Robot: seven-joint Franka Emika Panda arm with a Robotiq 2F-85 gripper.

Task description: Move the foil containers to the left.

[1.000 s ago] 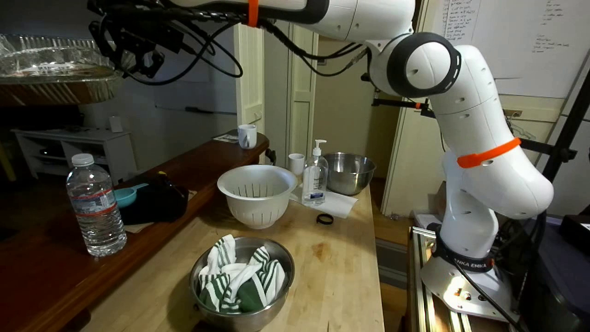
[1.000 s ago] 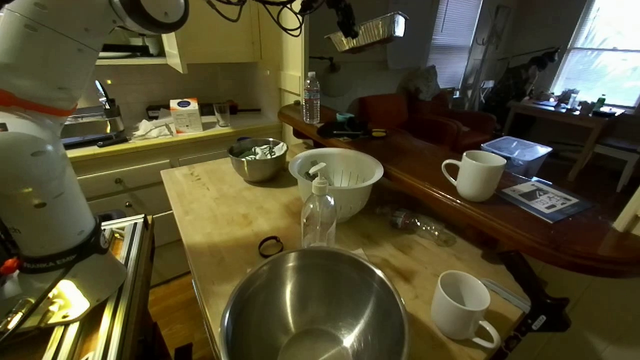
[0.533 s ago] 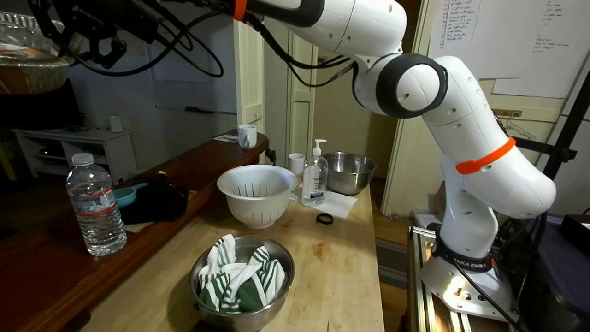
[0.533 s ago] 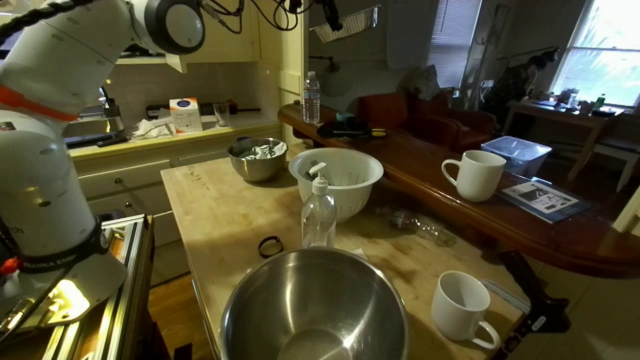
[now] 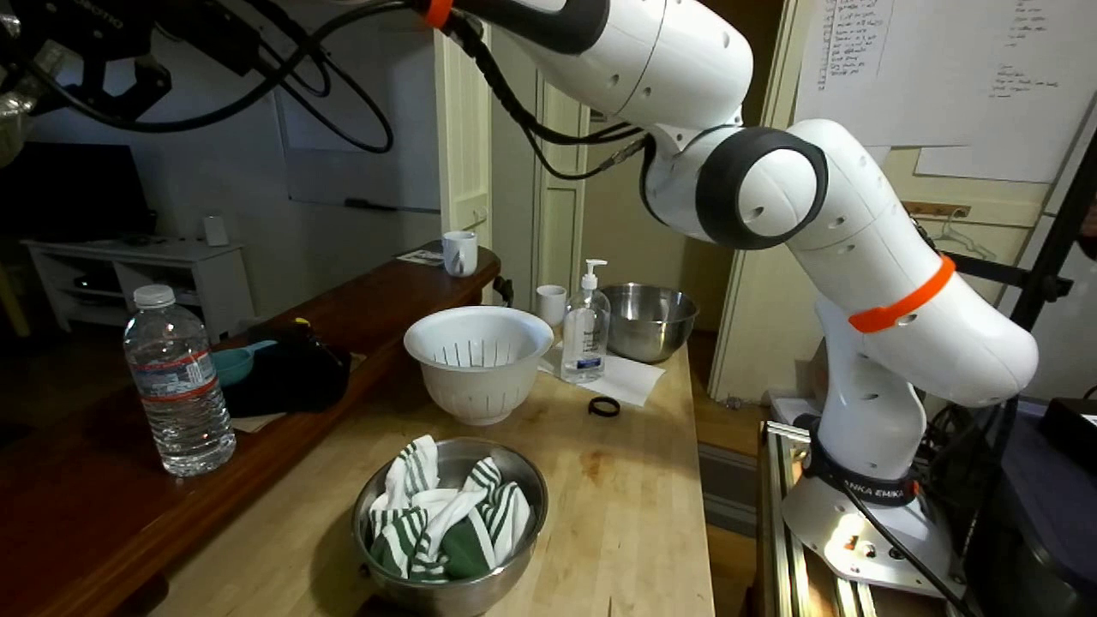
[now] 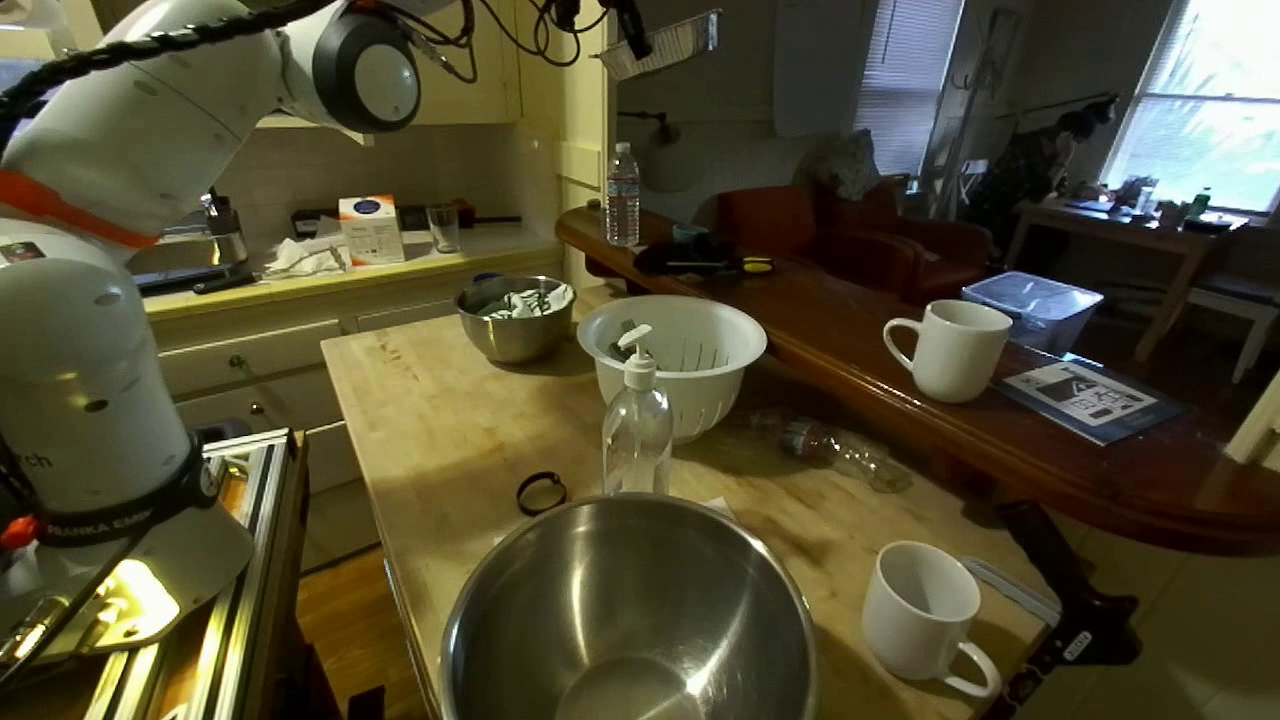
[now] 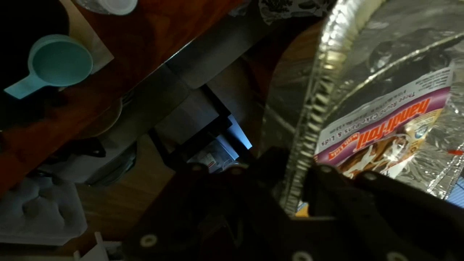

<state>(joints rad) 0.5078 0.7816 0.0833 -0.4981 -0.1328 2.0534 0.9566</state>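
While foil containers (image 6: 676, 44) hang tilted midair, my gripper (image 7: 295, 174) pinching their edge, water bottle (image 5: 178, 386) upright on brown ledge (image 5: 94, 480)

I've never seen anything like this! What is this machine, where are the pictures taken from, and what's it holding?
The white machine is a robot arm, guided by a person. Two views look on from outside it; a third is taken from its wrist, looking past the gripper. The gripper pinches the edge of the foil containers, holding them in the air; how many is hard to tell. On the wooden table stand a steel bowl with a striped cloth in it, a white slotted bowl, a clear pump bottle, a second steel bowl and a white mug.
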